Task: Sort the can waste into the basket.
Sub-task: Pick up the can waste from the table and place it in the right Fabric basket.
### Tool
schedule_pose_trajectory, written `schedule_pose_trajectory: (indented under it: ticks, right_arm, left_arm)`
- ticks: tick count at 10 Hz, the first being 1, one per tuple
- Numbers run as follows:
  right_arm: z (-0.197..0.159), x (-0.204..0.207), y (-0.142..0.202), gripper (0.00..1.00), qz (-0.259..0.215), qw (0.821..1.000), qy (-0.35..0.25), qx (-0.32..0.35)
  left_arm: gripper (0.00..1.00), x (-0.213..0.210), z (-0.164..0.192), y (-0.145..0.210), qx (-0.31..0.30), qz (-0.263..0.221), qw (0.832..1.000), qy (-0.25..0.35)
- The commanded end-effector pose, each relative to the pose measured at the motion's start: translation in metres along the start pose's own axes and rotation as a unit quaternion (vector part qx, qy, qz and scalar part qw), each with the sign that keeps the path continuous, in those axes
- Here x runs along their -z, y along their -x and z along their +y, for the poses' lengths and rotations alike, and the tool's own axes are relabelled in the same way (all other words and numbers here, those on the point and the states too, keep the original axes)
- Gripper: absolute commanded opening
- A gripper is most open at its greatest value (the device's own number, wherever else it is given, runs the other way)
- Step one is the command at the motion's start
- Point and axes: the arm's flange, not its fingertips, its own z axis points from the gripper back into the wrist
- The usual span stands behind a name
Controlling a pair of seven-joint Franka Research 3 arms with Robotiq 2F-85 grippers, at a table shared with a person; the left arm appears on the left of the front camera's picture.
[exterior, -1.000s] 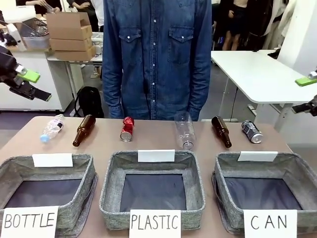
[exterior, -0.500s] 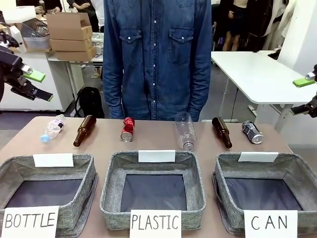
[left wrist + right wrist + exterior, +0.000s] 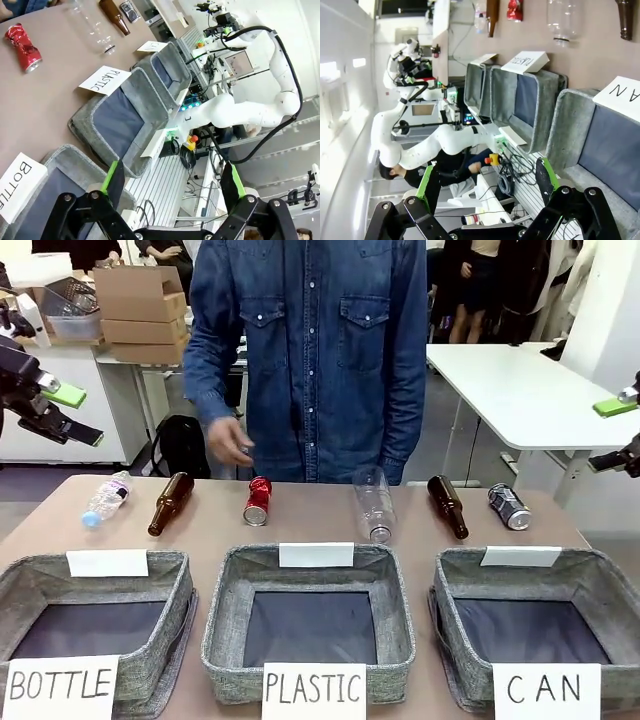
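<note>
Front view has both my grippers raised off to the sides, well apart from the row of waste: my left gripper (image 3: 85,415) at the far left, my right gripper (image 3: 603,435) at the far right. Each stands wide open with nothing between its green pads, and the wrist views confirm it.

Neither can is sorted yet. The dark can (image 3: 508,506) lies on its side on the table (image 3: 300,535) just beyond the CAN basket's (image 3: 610,585) far rim, below and inward of my right gripper, so I judge it the natural first pick. The red can (image 3: 258,500), dented, lies mid-row beyond the PLASTIC basket (image 3: 215,610), nearer my left gripper but with a person's hand (image 3: 230,445) just above it.

To do this well, I should bring the right gripper down over the dark can with the jaws spanning its round body, close gently so it cannot roll away, and stay off the brown bottle (image 3: 447,506) lying near it. I would leave the red can until the hand is away.
</note>
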Motion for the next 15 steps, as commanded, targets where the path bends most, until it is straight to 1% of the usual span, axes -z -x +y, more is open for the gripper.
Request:
schedule_pose_trajectory:
  ticks: [1,2,3,4,5,6,7,10,11,12,13,14,15]
  right_arm:
    - [0.001,-0.003,-0.001,1.00,0.003,1.000,-0.003,-0.015]
    - [0.001,-0.003,-0.001,1.00,0.003,1.000,-0.003,-0.015]
    - [0.001,-0.003,-0.001,1.00,0.003,1.000,-0.003,-0.015]
    - [0.001,-0.003,-0.001,1.00,0.003,1.000,-0.003,-0.015]
    - [0.001,-0.003,-0.001,1.00,0.003,1.000,-0.003,-0.015]
    - [0.001,-0.003,-0.001,1.00,0.003,1.000,-0.003,-0.015]
    - [0.001,-0.003,-0.001,1.00,0.003,1.000,-0.003,-0.015]
    - [0.001,-0.003,-0.001,1.00,0.003,1.000,-0.003,-0.015]
    - [0.001,-0.003,-0.001,1.00,0.003,1.000,-0.003,-0.015]
    - [0.001,-0.003,-0.001,1.00,0.003,1.000,-0.003,-0.015]
    - [0.001,-0.003,-0.001,1.00,0.003,1.000,-0.003,-0.015]
    - [0.001,-0.003,-0.001,1.00,0.003,1.000,-0.003,-0.015]
    - [0.001,-0.003,-0.001,1.00,0.003,1.000,-0.003,-0.015]
  left_arm:
    - [1.00,0.014,0.002,-0.013,-0.010,0.008,1.000,-0.025]
    - [1.00,0.024,0.006,-0.021,-0.019,0.015,0.998,-0.049]
    - [1.00,0.027,0.008,-0.023,-0.014,0.028,0.998,-0.050]
    - [1.00,0.037,0.008,-0.026,-0.008,0.055,0.997,-0.047]
    - [1.00,0.052,0.010,-0.031,-0.004,0.071,0.995,-0.073]
    - [1.00,0.044,0.011,-0.031,0.019,0.069,0.996,-0.048]
    - [1.00,0.022,0.014,-0.024,0.013,0.073,0.997,-0.022]
    - [1.00,-0.044,0.009,0.012,0.015,0.015,0.999,-0.023]
    - [1.00,-0.060,0.011,0.026,0.013,-0.006,1.000,-0.022]
    - [1.00,-0.066,0.015,0.036,0.013,-0.010,1.000,-0.012]
    - [1.00,-0.063,0.017,0.037,0.019,-0.007,1.000,0.008]
    - [1.00,-0.045,0.019,0.022,-0.007,0.006,1.000,-0.022]
    - [1.00,-0.034,0.019,0.008,-0.014,0.025,0.999,-0.030]
